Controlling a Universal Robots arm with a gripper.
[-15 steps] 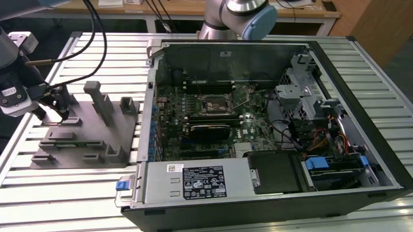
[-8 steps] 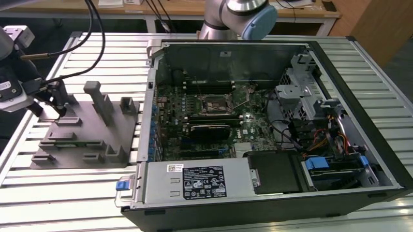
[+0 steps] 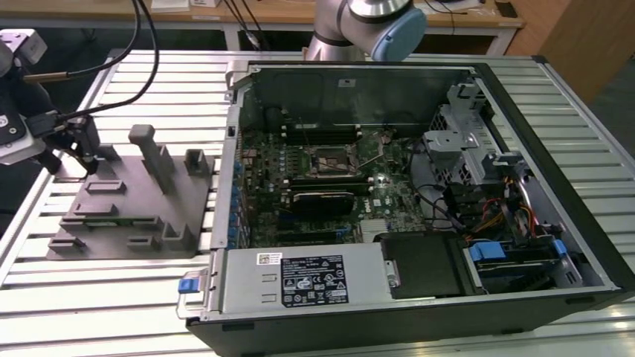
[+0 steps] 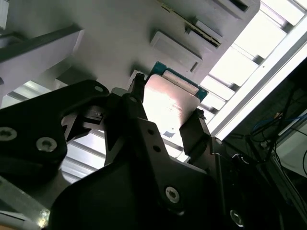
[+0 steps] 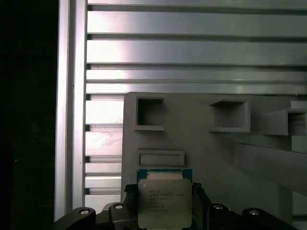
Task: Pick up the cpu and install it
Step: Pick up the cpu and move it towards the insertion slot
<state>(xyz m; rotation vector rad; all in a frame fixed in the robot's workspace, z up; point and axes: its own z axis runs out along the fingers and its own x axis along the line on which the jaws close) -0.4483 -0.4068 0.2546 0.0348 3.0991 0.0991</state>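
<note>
The bottom edge of the cpu (image 5: 164, 201) was cut off from you. The gripper (image 4: 168, 101) hung just over the grey tray (image 5: 216, 158), its fingers pinched shut on the cpu.

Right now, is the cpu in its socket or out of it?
Out. In the first wrist view the cpu sits gripped in the claw at the grey fixture, outside the computer case.
</note>
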